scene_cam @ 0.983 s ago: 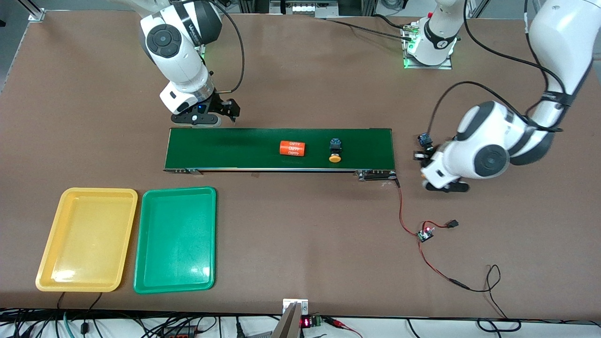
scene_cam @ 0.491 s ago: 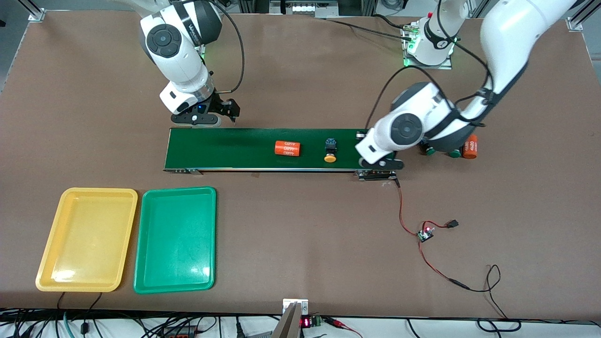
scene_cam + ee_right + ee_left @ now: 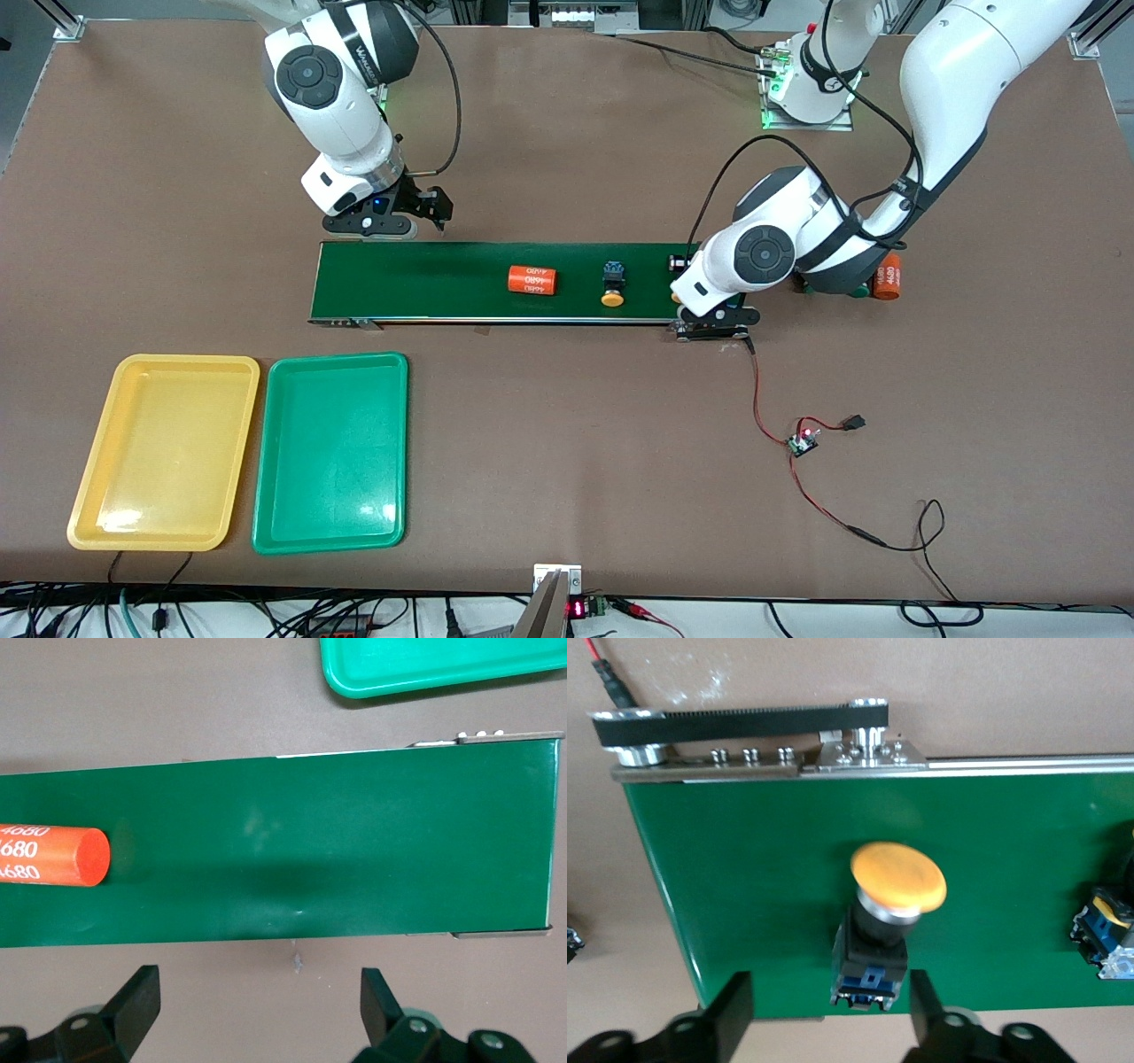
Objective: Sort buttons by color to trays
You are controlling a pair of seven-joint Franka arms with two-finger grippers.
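The left gripper's point(image 3: 828, 997) fingers point(image 3: 731, 1014) stand released on either side of a yellow-capped push button with a dark blue-black body point(image 3: 890, 904), which lies on its side on the belt between them, gripped by neither. The right gripper's point(image 3: 261, 997) fingers point(image 3: 137, 997) are spread wide and hold nothing, and that arm waits over the table just beside the belt's end toward the right arm. On the broad brown table point(image 3: 567, 133) lies the long dark-green conveyor belt point(image 3: 425, 279). Nearer the front camera, toward the right arm's end, lie the shallow yellow plastic tray point(image 3: 124, 361) and the shallow green plastic tray point(image 3: 337, 357), side by side and both bare. An orange cylinder with white numbers point(image 3: 532, 280) lies mid-belt, with a second yellow-capped button point(image 3: 611, 285) beside it. Another orange cylinder point(image 3: 886, 276) and what looks like a green cap point(image 3: 858, 291) show on the table off the belt's end, partly hidden by the left arm. By my reading the sorting has barely begun: no button is in a tray, and every one remains to be picked and placed by colour.
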